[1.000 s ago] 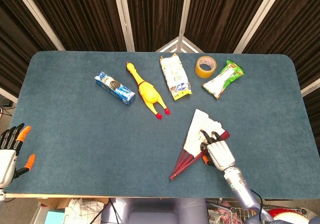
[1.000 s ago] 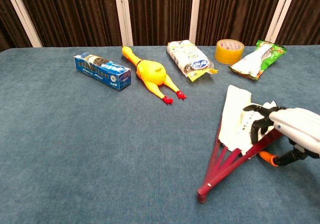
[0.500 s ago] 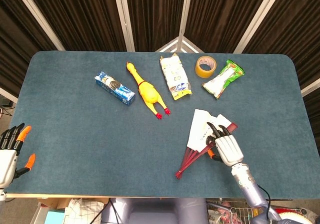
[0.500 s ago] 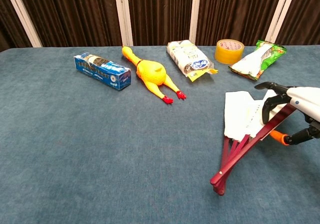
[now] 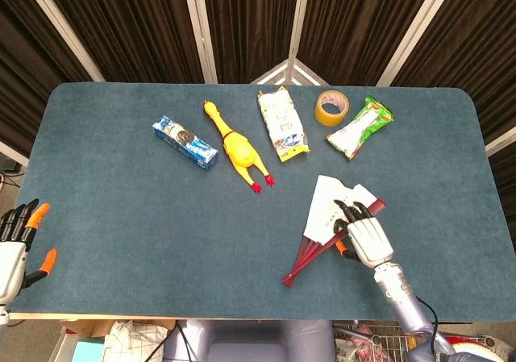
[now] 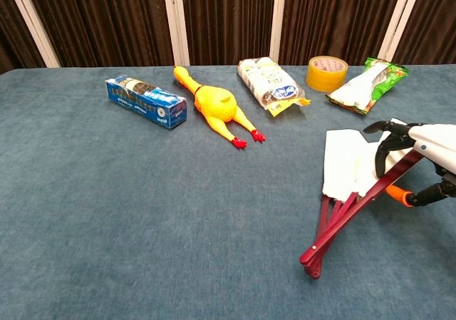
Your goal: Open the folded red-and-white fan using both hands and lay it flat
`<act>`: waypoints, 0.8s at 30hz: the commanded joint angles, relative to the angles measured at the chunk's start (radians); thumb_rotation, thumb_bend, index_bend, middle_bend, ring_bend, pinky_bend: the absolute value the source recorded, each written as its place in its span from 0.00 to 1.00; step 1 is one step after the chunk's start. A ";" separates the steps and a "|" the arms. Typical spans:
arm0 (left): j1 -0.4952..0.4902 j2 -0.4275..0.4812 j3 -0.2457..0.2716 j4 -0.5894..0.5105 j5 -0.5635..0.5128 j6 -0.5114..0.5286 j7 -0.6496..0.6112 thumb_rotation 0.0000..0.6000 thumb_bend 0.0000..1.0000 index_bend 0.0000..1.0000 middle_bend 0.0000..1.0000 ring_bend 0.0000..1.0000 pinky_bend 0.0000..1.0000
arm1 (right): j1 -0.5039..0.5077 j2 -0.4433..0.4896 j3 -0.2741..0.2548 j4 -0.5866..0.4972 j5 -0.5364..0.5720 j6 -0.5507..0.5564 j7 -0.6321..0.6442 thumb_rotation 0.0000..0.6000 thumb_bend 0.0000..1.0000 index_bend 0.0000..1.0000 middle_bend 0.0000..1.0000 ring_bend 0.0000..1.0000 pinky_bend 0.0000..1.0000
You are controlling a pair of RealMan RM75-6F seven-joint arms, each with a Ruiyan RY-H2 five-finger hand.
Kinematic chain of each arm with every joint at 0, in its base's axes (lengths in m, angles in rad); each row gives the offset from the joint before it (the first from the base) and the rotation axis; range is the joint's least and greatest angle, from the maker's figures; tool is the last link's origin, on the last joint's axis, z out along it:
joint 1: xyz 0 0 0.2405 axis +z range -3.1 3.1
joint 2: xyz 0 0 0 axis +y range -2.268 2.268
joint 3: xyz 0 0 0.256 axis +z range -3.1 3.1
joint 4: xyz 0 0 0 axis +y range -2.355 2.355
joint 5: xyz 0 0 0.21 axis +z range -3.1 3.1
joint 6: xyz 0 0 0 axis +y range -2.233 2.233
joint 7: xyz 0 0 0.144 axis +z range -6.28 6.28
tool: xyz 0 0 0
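Fan (image 5: 330, 225) lies at about 4 o'clock on the blue table (image 5: 121, 217), near the front edge, only partly opened: a white paper leaf is spread at the top, and the dark red ribs come together at the pivot, which points to 7 o'clock. The right hand (image 5: 367, 237) is at the right side of the fan. In the chest view its dark fingers (image 6: 385, 145) curl over the outer red rib, with the thumb below, so I judge that it holds this rib; how firm the hold is, I cannot tell. The left hand (image 5: 16, 245) is far away at 8 o'clock, off the table edge, with fingers apart and holding nothing.

To do this step well, I think the right hand should carry the outer rib on clockwise around the pivot, low over the cloth, so that the paper unfolds without tearing. The other outer rib needs to be kept in place; this is work for the left hand, which must first cross the table. Pulling with one hand alone will probably drag the whole fan.

On writing: the blue box (image 5: 185, 143) has white letters, too small to read. The white packet (image 5: 282, 124), the green packet (image 5: 360, 126) and the tape roll (image 5: 330, 108) have print that I cannot read either. The yellow rubber chicken (image 5: 235, 147) has none. Faint marks on the fan paper are not legible.
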 commanded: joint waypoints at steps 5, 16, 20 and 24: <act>0.000 0.003 -0.001 0.000 -0.001 0.000 -0.006 1.00 0.54 0.09 0.00 0.00 0.02 | 0.005 -0.004 0.009 0.004 -0.022 0.038 0.039 1.00 0.42 0.81 0.16 0.25 0.15; 0.001 0.006 0.002 -0.002 0.002 0.000 -0.013 1.00 0.54 0.09 0.00 0.00 0.02 | 0.024 0.059 0.047 -0.059 -0.037 0.080 0.089 1.00 0.44 0.90 0.16 0.25 0.16; 0.000 0.004 0.001 -0.002 0.002 -0.001 -0.009 1.00 0.54 0.09 0.00 0.00 0.02 | 0.030 0.084 0.056 -0.083 -0.029 0.073 0.078 1.00 0.44 0.92 0.16 0.25 0.16; -0.001 0.002 0.001 -0.002 0.001 -0.003 -0.005 1.00 0.54 0.09 0.00 0.00 0.02 | 0.034 0.111 0.064 -0.116 -0.020 0.067 0.068 1.00 0.44 0.92 0.16 0.25 0.16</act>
